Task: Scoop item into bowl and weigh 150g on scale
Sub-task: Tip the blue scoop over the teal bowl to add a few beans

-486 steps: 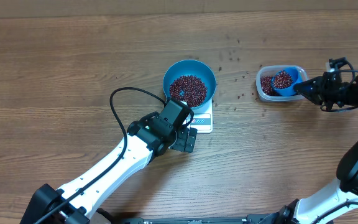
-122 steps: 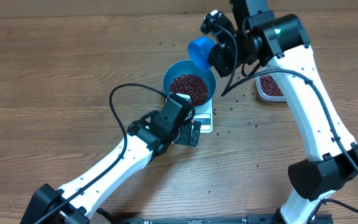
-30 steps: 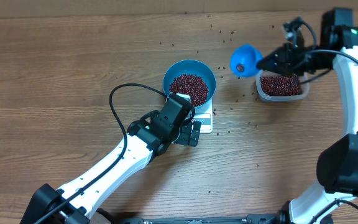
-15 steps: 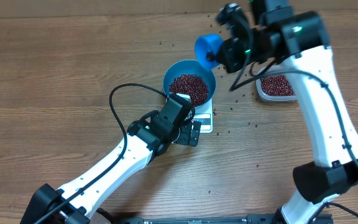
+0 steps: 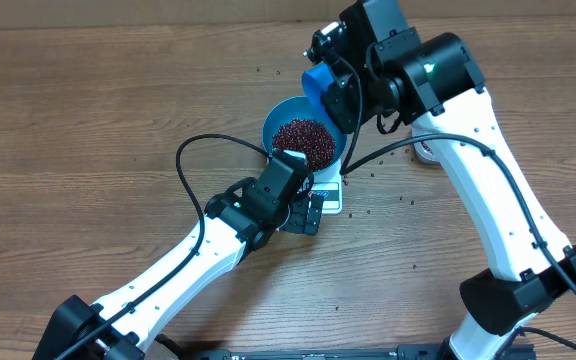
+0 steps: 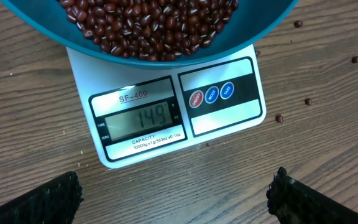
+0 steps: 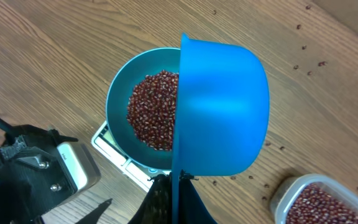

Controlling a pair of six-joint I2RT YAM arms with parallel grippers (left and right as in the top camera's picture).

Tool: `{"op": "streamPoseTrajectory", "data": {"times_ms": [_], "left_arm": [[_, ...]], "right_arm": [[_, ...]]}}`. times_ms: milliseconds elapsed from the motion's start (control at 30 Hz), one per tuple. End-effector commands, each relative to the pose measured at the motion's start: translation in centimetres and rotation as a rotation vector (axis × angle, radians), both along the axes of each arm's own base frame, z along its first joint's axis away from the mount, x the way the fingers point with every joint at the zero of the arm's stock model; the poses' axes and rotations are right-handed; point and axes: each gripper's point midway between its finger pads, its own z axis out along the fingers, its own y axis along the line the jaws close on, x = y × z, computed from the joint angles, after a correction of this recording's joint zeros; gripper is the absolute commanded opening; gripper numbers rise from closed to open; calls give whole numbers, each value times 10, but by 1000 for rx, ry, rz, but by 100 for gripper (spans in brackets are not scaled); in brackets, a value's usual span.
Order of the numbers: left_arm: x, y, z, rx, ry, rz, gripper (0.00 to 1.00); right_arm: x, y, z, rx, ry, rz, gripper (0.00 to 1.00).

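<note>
While the right gripper (image 7: 171, 198) is clamped shut on the handle of the small blue scoop (image 7: 222, 112), the scoop hangs over the far right rim of the blue bowl (image 5: 268, 130). In the right wrist view the scoop is tipped on its side, with its rounded back toward the camera and its mouth turned toward the bowl; its contents cannot be seen. The bowl holds a mound of red-brown beans (image 5: 303, 142) and stands on the white kitchen scale (image 6: 222, 124), covering the far part of the platform. The front panel of the scale faces the near side; its display (image 6: 143, 118) reads 149, and three round buttons (image 6: 211, 95) sit to the right of it. The left gripper (image 6: 176, 205) hovers just near of the scale with its jaws spread wide and nothing between them; both dark fingertips (image 6: 42, 199) show at the bottom corners of the left wrist view. A clear plastic tub (image 7: 316, 199) with more beans sits on the wooden table (image 5: 88, 100) to the right of the scale, mostly hidden by the right arm in the overhead view. Loose beans (image 6: 279, 117) lie scattered on the table around the scale and beyond the bowl.
</note>
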Motion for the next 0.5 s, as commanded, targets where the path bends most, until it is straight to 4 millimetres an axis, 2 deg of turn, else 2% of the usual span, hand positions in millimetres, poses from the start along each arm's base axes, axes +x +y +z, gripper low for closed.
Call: {"op": "streamPoseTrajectory", "data": {"times_ms": [0, 467], "left_arm": [[0, 1, -1, 9, -4, -6, 100], [0, 1, -1, 9, -4, -6, 99]], "right_arm": [[-2, 3, 11, -27, -54, 26, 4], [-4, 10, 12, -55, -83, 50, 4]]}}
